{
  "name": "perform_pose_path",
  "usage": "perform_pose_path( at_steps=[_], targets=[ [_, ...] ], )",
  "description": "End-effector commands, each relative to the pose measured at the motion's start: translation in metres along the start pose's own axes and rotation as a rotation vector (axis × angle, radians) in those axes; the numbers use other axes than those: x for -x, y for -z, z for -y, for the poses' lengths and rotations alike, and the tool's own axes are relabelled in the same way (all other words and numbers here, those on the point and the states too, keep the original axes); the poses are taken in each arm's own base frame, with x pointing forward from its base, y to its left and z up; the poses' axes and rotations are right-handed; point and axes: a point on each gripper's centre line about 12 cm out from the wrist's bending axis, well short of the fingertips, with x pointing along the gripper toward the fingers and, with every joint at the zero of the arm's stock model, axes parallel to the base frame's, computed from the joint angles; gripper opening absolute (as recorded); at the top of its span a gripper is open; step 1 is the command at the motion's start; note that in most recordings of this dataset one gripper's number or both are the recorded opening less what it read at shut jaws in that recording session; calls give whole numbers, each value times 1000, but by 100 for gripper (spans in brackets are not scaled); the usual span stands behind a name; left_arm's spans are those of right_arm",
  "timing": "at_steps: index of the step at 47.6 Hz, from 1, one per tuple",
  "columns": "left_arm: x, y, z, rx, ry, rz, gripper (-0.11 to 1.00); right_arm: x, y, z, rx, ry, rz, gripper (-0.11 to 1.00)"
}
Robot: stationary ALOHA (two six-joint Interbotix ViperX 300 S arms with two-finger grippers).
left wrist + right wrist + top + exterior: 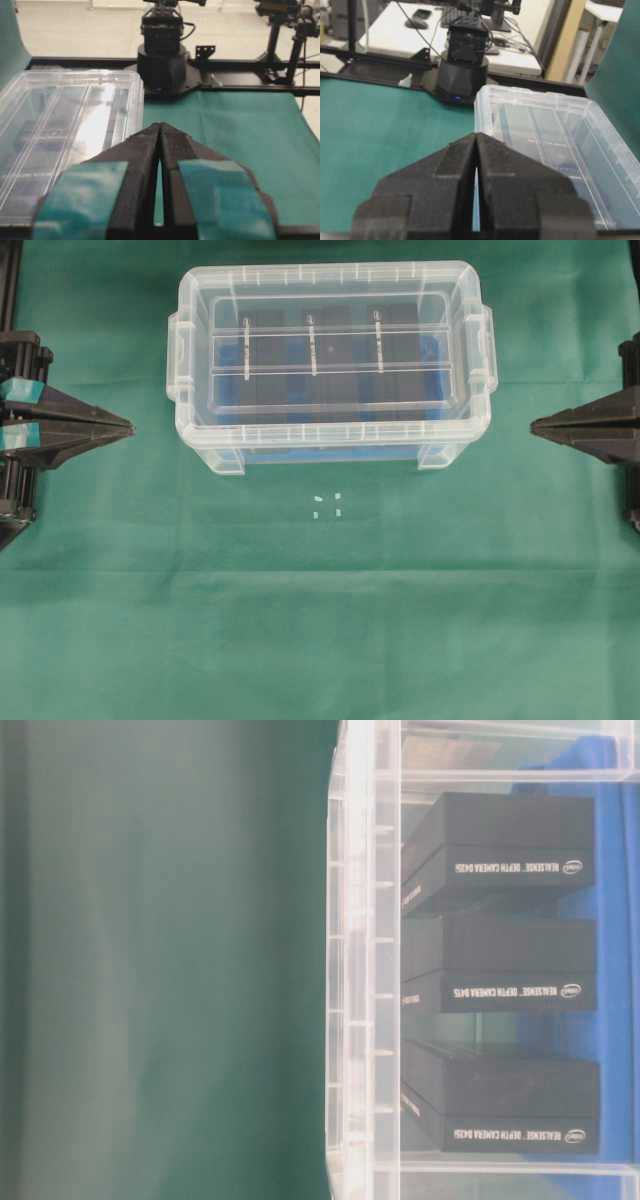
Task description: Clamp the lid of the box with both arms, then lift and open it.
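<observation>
The clear box (330, 445) stands at the back middle of the green cloth, with the ribbed clear lid (330, 310) lying flat on top of it. Black slabs and blue lining show through its walls (500, 970). My left gripper (128, 425), banded with teal tape, rests shut to the left of the box, its tip a short way from the box's left side. My right gripper (536, 425) rests shut on the right, tip pointing at the box's right side. In the wrist views each gripper (160, 125) (476, 135) holds nothing, and the box with its lid (65, 115) (555, 125) on stands off to one side.
A few small white flecks (327, 503) lie on the cloth in front of the box. The arm bases (162, 60) (462, 70) and a black frame rail stand at the table's ends. Green cloth (320, 640) covers the near half.
</observation>
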Motion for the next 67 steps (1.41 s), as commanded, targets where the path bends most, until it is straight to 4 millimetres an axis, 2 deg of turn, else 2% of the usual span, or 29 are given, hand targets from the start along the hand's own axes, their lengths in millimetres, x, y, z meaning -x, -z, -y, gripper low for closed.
perform_pose_path(
  at_steps=[1,12,18,38,46,56,67],
  targets=[
    [-4,-6,1,-4,5,-14,1,-2,-8,0,2,2,17,0],
    [-6,-9,1,-4,3,-28,1,-6,-11,1,0,3,-46,0],
    [-6,-9,-6,-7,-30,-29,1,-6,-16,9,16,41,-46,0],
    [-2,-13,-52,-17,-256,-77,1,0,-18,75,38,358,-94,0],
    [3,-11,-67,-16,-330,-100,1,-1,-17,91,48,427,-115,0],
    [4,-6,-69,-1,-343,-157,1,-4,-13,96,30,441,-185,0],
    [7,2,-69,53,-349,-343,1,-3,-2,97,-37,445,-419,0]
  ],
)
